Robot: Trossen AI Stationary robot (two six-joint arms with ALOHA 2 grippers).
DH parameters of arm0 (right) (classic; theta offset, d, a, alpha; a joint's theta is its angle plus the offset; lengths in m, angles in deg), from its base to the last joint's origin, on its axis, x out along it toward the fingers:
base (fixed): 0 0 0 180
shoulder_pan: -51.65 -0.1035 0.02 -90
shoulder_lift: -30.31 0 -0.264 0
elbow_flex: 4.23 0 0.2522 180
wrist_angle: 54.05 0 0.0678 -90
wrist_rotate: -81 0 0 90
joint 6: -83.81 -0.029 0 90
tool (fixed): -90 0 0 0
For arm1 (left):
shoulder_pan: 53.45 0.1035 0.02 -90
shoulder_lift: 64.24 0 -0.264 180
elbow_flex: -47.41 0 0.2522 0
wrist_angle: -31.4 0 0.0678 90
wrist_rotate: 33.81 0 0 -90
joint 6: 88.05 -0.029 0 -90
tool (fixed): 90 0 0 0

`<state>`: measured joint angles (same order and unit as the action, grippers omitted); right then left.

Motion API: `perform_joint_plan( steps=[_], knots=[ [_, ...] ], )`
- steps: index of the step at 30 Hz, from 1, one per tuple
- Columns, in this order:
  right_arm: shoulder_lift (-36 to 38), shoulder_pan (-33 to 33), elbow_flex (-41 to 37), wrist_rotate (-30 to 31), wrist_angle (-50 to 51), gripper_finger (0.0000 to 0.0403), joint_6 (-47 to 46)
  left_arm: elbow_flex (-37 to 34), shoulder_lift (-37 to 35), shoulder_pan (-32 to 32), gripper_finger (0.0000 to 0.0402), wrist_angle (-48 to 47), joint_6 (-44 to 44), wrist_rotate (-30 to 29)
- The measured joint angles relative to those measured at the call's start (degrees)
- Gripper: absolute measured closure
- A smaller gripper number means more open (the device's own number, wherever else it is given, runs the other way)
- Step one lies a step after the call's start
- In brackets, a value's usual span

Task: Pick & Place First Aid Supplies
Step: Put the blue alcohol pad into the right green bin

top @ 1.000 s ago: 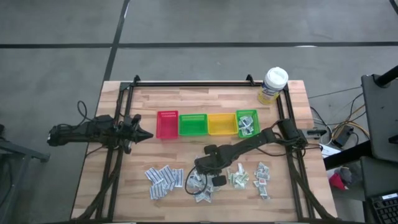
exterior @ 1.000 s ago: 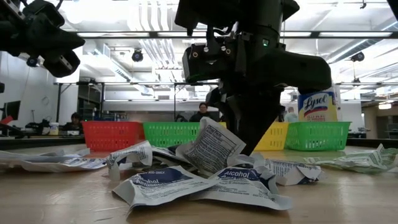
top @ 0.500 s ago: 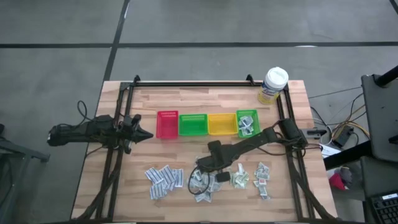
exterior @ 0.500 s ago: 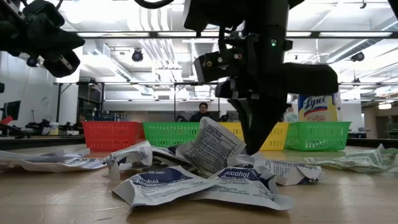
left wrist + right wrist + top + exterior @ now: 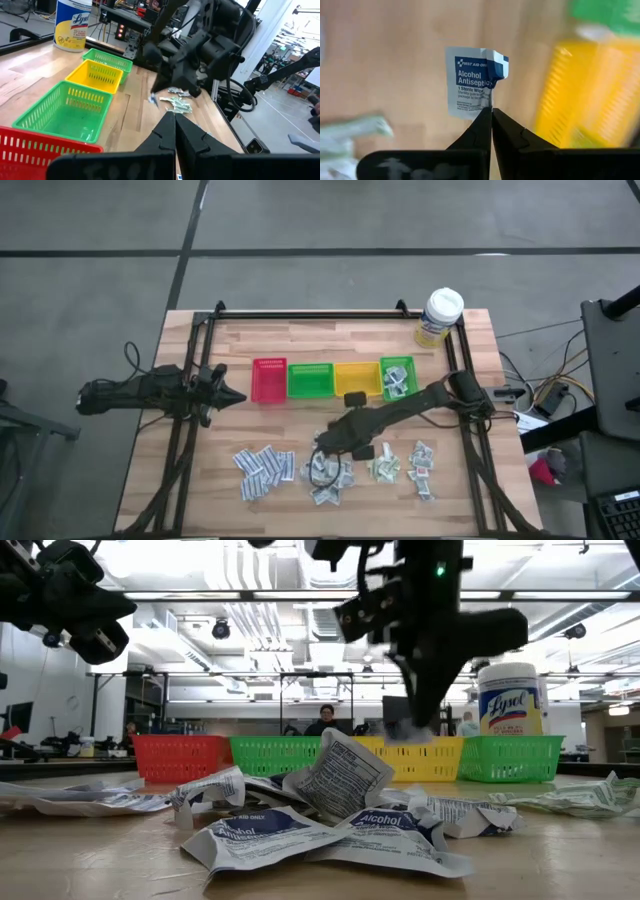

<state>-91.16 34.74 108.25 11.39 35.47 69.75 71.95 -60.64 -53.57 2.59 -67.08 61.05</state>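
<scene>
White-blue alcohol antiseptic sachet point(image 5: 474, 82) hangs pinched in my right gripper point(image 5: 491, 114), lifted above the pile point(image 5: 330, 473). Yellow bin point(image 5: 356, 379) lies just beyond, nearer this arm. Left gripper point(image 5: 232, 397) is closed, empty, waiting beside the red bin point(image 5: 269, 380).

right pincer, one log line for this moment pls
right pincer: shut on alcohol wipe | lifted over table, near yellow bin | left pincer: shut, idle at left

My right gripper point(image 5: 491, 116) pinches an alcohol wipe sachet point(image 5: 472, 82), covering its lower corner. Behind it the yellow bin point(image 5: 590, 95) is a blur, cut off at the edge. The sachet's small print is too tiny to read.
</scene>
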Motion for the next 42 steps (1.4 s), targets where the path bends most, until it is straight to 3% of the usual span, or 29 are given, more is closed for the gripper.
perform_joint_plan(
  steps=[6, 19, 25, 42],
  knots=[
    [0.1, 0.0, 4.3, 6.1, 14.6, 0.0394, -7.7, 0.0, 0.0, 0.0, 0.0401, 0.0, 0.0, 0.0],
    [2.5, 0.1, 0.9, 12.9, 14.3, 0.0394, -13.4, 0.0, 0.0, 0.0, 0.0401, 0.0, 0.0, 0.0],
    [5.3, 0.7, -4.4, 16.7, 14.3, 0.0394, -20.5, 0.0, 0.0, 0.0, 0.0401, 0.0, 0.0, 0.0],
    [37.9, 4.1, -29.3, 18.8, 13.3, 0.0394, -48.1, 0.0, 0.0, 0.0, 0.0401, 0.0, 0.0, 0.0]
  ],
)
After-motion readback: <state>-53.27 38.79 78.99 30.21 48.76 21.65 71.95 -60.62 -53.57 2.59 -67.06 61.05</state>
